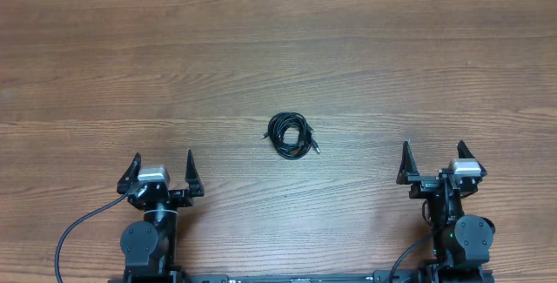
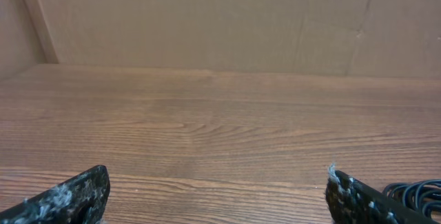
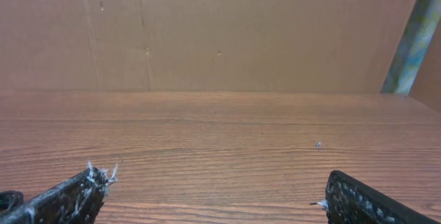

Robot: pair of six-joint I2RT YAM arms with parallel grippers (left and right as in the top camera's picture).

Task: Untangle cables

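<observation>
Black and very slender, the three thin flexible cables [image 1: 290, 135] lie wound together as one small, tight coil near the middle of the brown wood-grain table [image 1: 278, 39], with nothing else touching them. The coil is nearly round, so it offers no strong long axis; it is drawn out slightly along a diagonal, and one short plug end [image 1: 316, 150] sticks out of it on the side facing the right arm. The left fingers [image 1: 190, 165] and the right fingers [image 1: 406, 163] both stand wide apart, hold nothing, and sit well back at the near edge of the table. From either pair the coil lies forward and inward, between the two arms. It appears a little nearer the left arm, though the margin is small. In the left wrist view the coil [image 2: 419, 195] shows at the lower right edge, just beyond the inner finger [image 2: 358, 203], which confirms that it lies off to that side, not between the fingers. Either arm would need to reach forward and toward the centre line before closing on a strand.
</observation>
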